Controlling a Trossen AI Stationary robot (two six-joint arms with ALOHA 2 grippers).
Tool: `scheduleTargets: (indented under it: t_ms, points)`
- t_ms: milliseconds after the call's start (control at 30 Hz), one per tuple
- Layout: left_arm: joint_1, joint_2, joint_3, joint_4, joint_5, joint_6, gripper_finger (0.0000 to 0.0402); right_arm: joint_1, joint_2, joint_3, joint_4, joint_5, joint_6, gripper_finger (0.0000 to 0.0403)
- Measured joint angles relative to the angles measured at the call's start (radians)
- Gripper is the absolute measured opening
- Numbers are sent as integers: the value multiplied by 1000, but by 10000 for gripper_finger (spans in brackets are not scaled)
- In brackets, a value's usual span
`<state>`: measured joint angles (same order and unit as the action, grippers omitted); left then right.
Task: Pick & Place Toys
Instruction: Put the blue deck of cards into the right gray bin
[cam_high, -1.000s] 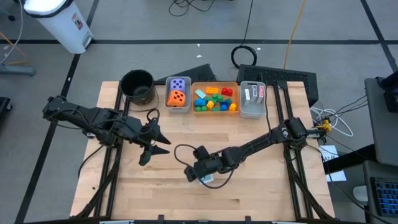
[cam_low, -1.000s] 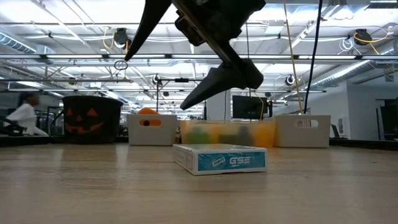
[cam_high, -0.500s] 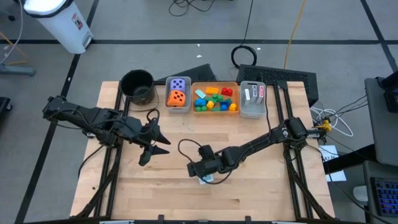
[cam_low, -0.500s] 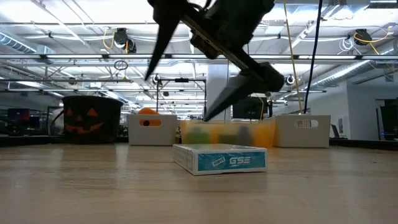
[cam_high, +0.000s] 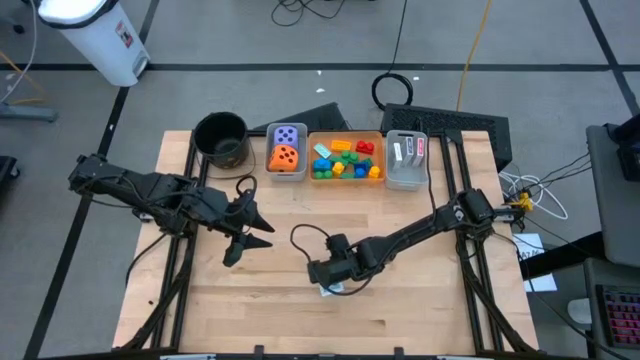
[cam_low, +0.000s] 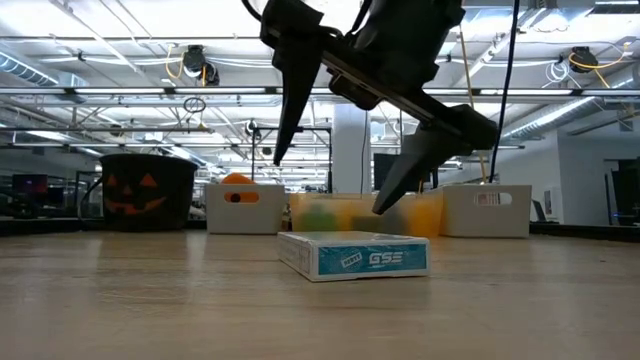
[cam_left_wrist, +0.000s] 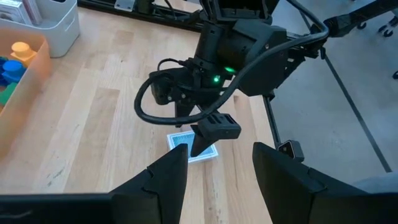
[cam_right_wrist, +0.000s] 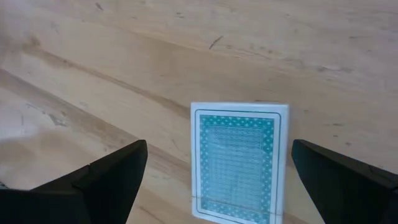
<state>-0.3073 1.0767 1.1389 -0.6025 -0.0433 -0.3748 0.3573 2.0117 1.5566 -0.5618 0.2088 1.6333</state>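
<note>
wooden table (cam_low: 150, 300) bears teal card box (cam_low: 353, 255) reading "gse".

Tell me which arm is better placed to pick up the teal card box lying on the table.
The right. Its gripper hangs open directly above the teal card box, with a finger on either side in its wrist view. The left gripper waits open farther off, over bare table.

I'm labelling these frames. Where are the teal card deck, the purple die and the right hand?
teal card deck (cam_right_wrist: 236, 163): right wrist view, middle of its patterned top face.
purple die (cam_high: 288, 135): high view, its dotted top face.
right hand (cam_low: 340, 180): low view, midway between its open fingertips.
</note>
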Motion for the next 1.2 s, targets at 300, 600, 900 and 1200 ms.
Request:
scheduleTargets:
  t_ms: [300, 600, 900, 1200]
  points:
    - [0, 0, 0, 0, 0, 1, 186, 0, 0, 0, -4, 0, -52, 390]
    - [0, 0, 0, 1, -1, -1, 186, 1, 28, 0, 10, -29, -102, 390]
    - [0, 0, 0, 1, -2, -5, 186, 4, 54, 0, 12, -31, -104, 390]
    - [0, 8, 0, 3, -10, -6, 186, 2, 73, 2, 4, -39, -135, 390]
